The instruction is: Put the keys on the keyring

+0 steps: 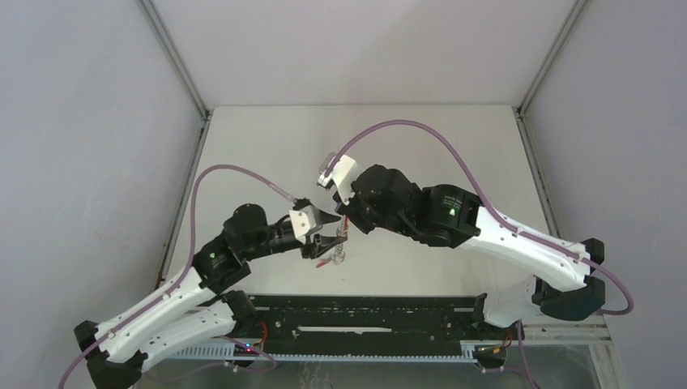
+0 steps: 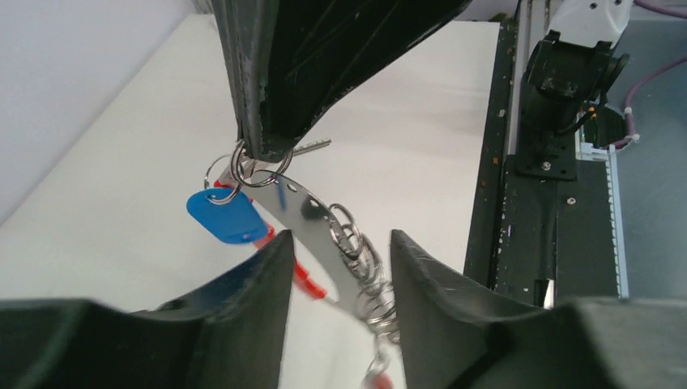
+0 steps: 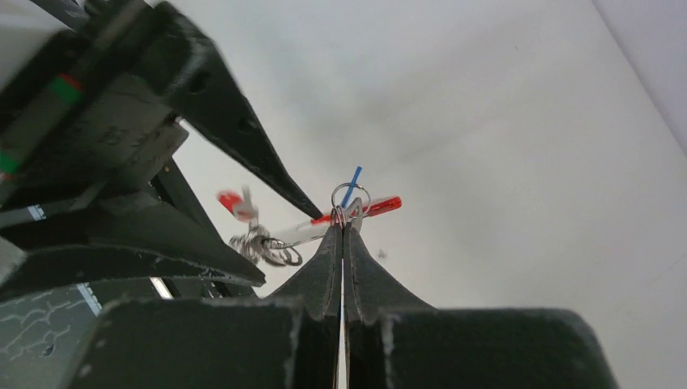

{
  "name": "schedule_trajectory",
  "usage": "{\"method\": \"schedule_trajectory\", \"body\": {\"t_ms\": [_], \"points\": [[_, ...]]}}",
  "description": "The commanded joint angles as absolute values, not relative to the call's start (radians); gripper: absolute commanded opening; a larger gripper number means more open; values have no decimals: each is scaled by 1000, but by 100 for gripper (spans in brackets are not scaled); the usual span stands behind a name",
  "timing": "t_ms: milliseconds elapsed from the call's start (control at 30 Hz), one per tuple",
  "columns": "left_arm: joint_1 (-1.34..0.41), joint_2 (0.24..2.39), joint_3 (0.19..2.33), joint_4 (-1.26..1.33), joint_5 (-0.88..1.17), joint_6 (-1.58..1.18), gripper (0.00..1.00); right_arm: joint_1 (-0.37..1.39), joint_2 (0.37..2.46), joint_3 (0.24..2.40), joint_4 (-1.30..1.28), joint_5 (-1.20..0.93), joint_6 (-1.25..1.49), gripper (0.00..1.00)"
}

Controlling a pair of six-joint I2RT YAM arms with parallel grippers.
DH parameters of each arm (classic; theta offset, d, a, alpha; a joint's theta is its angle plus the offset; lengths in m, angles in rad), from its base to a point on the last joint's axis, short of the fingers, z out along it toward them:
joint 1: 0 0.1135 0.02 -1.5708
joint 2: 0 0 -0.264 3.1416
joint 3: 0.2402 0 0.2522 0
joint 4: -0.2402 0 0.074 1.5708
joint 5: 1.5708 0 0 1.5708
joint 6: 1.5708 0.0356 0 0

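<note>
While the keyring (image 2: 312, 212) is held up in the air over the surface (image 2: 105, 186), its top rings are pinched by the right jaws, which are pressed fully shut on them, tips pointing down in the left wrist view. Just under that pinch the blue tag (image 2: 227, 215) is seen hanging from a small ring, right against the band (image 2: 300, 203), and a silver key (image 2: 312, 146) is seen poking out sideways beside the right tips. From there the band is run down and across, its shiny face turned to the left wrist camera, with red showing along its lower edge, and the cluster of rings (image 2: 366, 271) is strung along its lower end. The left jaws are set below, about half apart, and band and rings are bracketed between the two fingers (image 2: 243, 308); whether either finger is touching metal cannot be told. In the right wrist view a small red piece (image 3: 231, 201) is caught, blurred, past the rings, and it cannot be said whether that is the red tag. From overhead the two arms are seen meeting tip to tip near the middle of the surface, the keyring dangling below the tips.
</note>
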State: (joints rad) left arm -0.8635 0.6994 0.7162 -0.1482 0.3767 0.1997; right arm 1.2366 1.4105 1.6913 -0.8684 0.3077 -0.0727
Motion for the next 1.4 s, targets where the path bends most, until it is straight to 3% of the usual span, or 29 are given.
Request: {"method": "schedule_trajectory", "body": {"t_ms": [0,133,233,333,500,733,900,1000,1167,1367], "points": [[-859,599,766,-145,413,228,46,1249,1355,1654,-769,291,-84,0],[-859,525,765,-190,459,358,24,1236,1294,1572,-707,183,-112,0],[-859,483,752,-214,519,480,23,1226,1253,1520,-665,68,-135,0],[-859,487,744,-234,573,555,31,1223,1219,1480,-627,-65,-165,0],[-859,553,780,-251,590,573,55,1227,1194,1457,-616,-176,-215,0],[-860,604,821,-222,525,452,57,1236,1199,1465,-638,-174,-234,0],[-860,585,823,-211,605,421,59,1241,1209,1477,-655,-170,-243,0],[-859,577,821,-230,655,434,55,1244,1212,1480,-657,-161,-248,0],[-859,576,817,-248,675,455,36,1250,1220,1489,-669,-149,-255,0],[-860,592,828,-245,698,439,28,1256,1238,1504,-679,-142,-259,0]]}}
